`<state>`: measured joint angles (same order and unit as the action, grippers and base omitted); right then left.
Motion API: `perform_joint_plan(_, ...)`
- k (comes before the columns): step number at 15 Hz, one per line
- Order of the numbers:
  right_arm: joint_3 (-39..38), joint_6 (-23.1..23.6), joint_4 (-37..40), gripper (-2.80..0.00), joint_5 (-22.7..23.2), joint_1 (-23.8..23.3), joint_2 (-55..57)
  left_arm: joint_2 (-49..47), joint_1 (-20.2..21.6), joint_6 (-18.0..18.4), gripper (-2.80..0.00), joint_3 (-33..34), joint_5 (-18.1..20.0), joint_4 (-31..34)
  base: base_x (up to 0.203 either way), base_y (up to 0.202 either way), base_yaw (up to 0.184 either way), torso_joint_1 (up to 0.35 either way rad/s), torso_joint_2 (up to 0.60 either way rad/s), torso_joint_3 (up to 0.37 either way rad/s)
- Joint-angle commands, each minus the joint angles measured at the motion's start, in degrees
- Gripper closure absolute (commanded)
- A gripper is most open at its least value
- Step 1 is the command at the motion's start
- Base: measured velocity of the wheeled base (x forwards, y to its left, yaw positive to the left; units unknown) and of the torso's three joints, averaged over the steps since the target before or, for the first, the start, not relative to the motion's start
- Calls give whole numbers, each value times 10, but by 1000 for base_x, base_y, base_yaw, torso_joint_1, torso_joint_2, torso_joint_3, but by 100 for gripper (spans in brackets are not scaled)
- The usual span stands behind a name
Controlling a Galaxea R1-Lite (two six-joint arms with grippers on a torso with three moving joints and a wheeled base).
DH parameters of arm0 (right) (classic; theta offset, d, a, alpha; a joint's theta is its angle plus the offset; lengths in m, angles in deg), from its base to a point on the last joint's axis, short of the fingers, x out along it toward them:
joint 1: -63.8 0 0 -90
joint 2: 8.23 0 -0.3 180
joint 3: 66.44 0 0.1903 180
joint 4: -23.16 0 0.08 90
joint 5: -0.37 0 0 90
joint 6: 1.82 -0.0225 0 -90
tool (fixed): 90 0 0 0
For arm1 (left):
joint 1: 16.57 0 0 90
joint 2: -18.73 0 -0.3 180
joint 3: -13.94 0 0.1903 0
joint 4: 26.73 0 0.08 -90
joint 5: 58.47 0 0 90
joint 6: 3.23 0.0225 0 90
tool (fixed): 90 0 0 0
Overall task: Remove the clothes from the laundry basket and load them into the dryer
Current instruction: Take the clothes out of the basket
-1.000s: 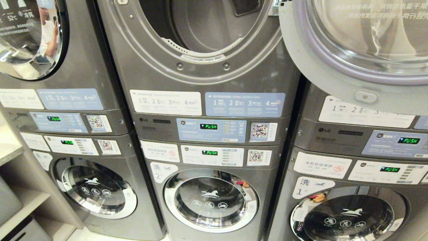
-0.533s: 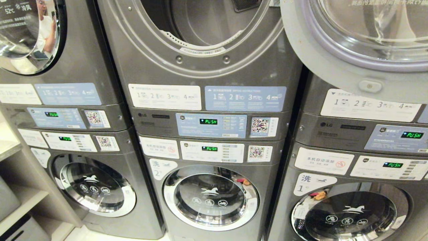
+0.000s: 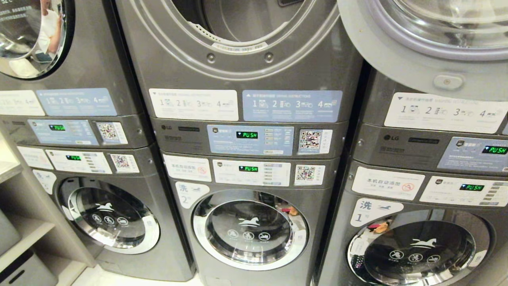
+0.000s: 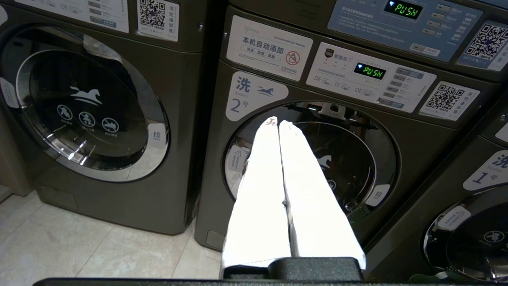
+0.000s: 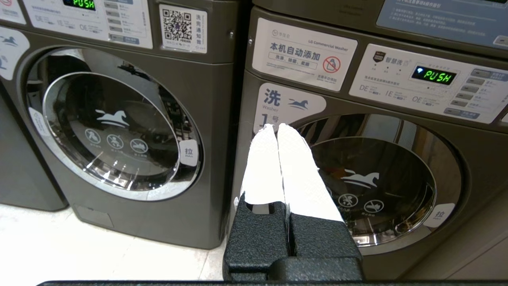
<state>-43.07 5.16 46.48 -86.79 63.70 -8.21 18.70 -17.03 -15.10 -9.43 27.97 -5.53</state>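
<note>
The dryer (image 3: 238,24) is the upper grey machine in the middle of the head view. Its round mouth stands open and its drum looks empty. Its door (image 3: 428,51) hangs swung out to the right. The laundry basket and the clothes are out of view. Neither arm shows in the head view. My left gripper (image 4: 278,122) is shut and empty, held low in front of the washer marked 2 (image 4: 254,95). My right gripper (image 5: 276,126) is also shut and empty, in front of the washer marked 1 (image 5: 278,103).
Three stacks of grey machines fill the wall, with closed washers (image 3: 250,230) in the lower row. A wooden shelf unit (image 3: 24,234) stands at the left. Pale floor tiles (image 4: 59,242) lie in front of the machines.
The whole head view has slid upward in the picture, so the camera has moved down; more of the lower washers shows now. The machines themselves have not moved.
</note>
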Motion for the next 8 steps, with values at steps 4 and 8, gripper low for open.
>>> perform_joint_plan(4,0,1,0,0,1,0,0,0,0,-1,0,17,0,0,0,0,0,-140,325,179)
perform_joint_plan(8,0,-1,0,0,0,0,0,1,0,-1,0,17,0,0,0,0,0,-151,351,195)
